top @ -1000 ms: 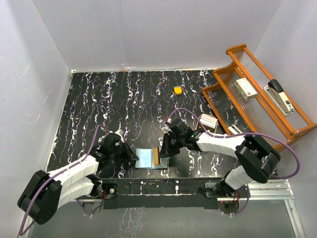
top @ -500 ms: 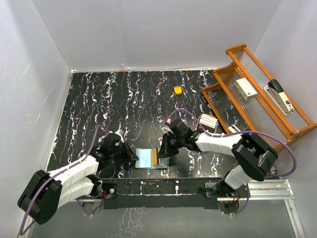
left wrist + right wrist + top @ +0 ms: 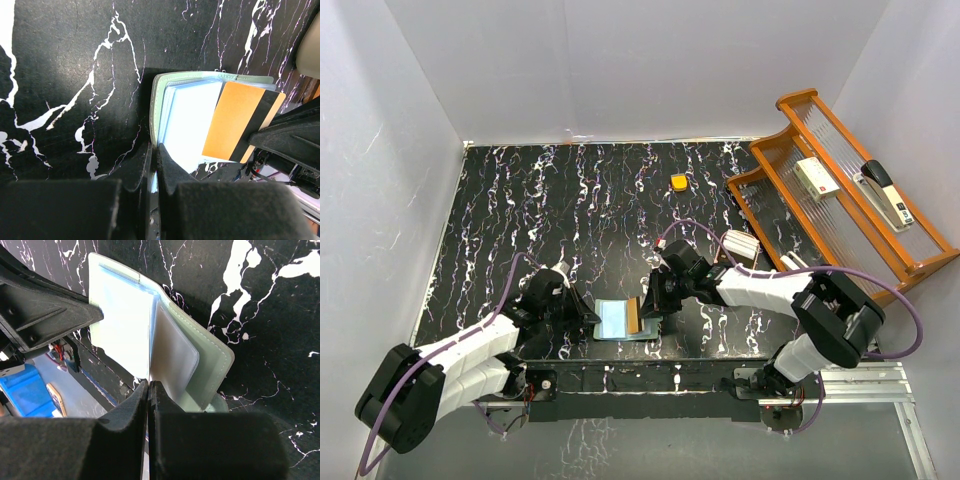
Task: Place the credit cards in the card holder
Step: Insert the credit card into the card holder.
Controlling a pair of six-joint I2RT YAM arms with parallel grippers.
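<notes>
The holder [image 3: 613, 318] lies open by the middle of the tabletop's [image 3: 520, 200] near edge, between the arms. The left end effector [image 3: 156, 151] looks pinched tight on the holder's left edge. The right end effector [image 3: 149, 386] is clamped on an orange card [image 3: 232, 120]. The card's long axis runs near-to-far over the holder's right half, so the pocket likely lies leftward.

Top view high, distant; wrist views close, opposed, sharing card holder [image 3: 156, 107] with it.
</notes>
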